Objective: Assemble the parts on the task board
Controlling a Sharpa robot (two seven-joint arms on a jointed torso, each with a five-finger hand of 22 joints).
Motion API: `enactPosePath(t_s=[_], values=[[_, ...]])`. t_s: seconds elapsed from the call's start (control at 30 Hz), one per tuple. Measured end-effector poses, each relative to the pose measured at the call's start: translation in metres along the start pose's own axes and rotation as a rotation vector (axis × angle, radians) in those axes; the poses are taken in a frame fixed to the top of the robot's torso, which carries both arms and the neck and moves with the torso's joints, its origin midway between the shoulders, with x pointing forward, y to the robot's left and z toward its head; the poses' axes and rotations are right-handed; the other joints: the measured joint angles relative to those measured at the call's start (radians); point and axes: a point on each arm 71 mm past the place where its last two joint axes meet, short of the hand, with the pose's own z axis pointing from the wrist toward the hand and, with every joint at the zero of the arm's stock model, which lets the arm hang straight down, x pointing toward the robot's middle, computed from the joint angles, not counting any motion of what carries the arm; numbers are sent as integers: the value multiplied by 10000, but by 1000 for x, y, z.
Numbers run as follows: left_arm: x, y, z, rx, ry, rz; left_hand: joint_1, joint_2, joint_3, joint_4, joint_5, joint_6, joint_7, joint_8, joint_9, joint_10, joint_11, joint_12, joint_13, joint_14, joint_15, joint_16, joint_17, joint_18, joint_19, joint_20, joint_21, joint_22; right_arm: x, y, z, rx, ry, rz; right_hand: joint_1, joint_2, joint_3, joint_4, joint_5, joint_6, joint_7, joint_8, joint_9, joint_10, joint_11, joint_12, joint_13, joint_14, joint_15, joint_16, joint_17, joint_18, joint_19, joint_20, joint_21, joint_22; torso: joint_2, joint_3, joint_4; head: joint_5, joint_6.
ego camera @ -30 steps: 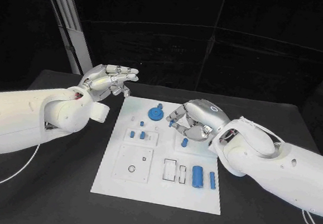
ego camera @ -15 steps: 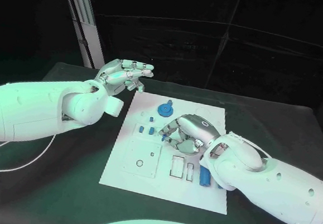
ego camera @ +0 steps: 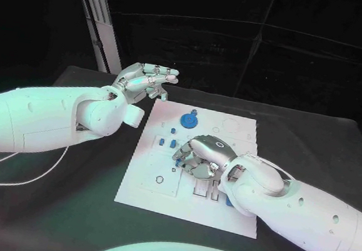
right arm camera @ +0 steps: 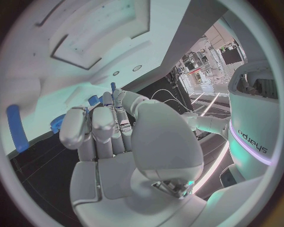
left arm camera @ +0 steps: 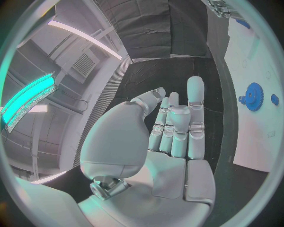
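The white task board [ego camera: 147, 198] lies in the middle of the black table. At its far end sits a blue gear [ego camera: 188, 121], with small blue pegs [ego camera: 166, 142] standing nearer. My right hand [ego camera: 202, 157] hovers low over the board's middle, fingers bent down toward it, and it holds a small blue peg between its fingertips. Beside its fingertips the right wrist view shows another blue peg [right arm camera: 112, 87], the gear [right arm camera: 57, 125] and a long blue cylinder [right arm camera: 16, 127]. My left hand [ego camera: 146, 80] is raised beyond the board's far left corner, fingers straight and holding nothing [left arm camera: 174, 127].
A square recess [ego camera: 154, 179] and narrow slots [ego camera: 201, 189] mark the board's near half. Blue cylinders [ego camera: 217, 198] lie partly hidden under my right forearm. A metal post [ego camera: 100, 19] rises behind the table's far left. Bare black table [ego camera: 51, 208] surrounds the board.
My right hand has moved from the board's far right part toward its middle, covering the peg that stood there. The left hand stays raised. The camera view has shifted.
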Motion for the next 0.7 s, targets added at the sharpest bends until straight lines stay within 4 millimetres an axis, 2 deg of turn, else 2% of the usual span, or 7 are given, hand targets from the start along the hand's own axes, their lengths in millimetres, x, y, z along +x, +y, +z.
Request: enactPosePath(t_s=[0.33, 0.7], values=[[0, 0, 1, 0, 2, 2, 0, 0, -28, -28, 0, 0, 0, 0, 1, 0, 0, 0, 0, 0, 0, 0, -16, 1, 0, 0, 0, 1, 6, 5, 3, -101, 294, -171, -38, -38, -1, 0, 0, -1, 0, 0, -2, 0, 0, 0, 1, 0, 0, 0, -1, 0, 0, 0, 0, -1, 1, 1, -2, 78, -90], [0, 0, 1, -7, 9, 0, 0, 0, -27, -27, 0, 0, 0, 0, 2, 0, 0, 0, -1, -36, 36, 0, -39, -2, 0, 0, -38, -11, 8, 6, 5, -111, 450, -288, -38, -38, -1, 0, 0, -1, -1, 0, -3, 0, 0, 0, 0, 0, 0, 0, -2, 0, 0, 0, 0, -2, -5, -5, -8, 119, -128]])
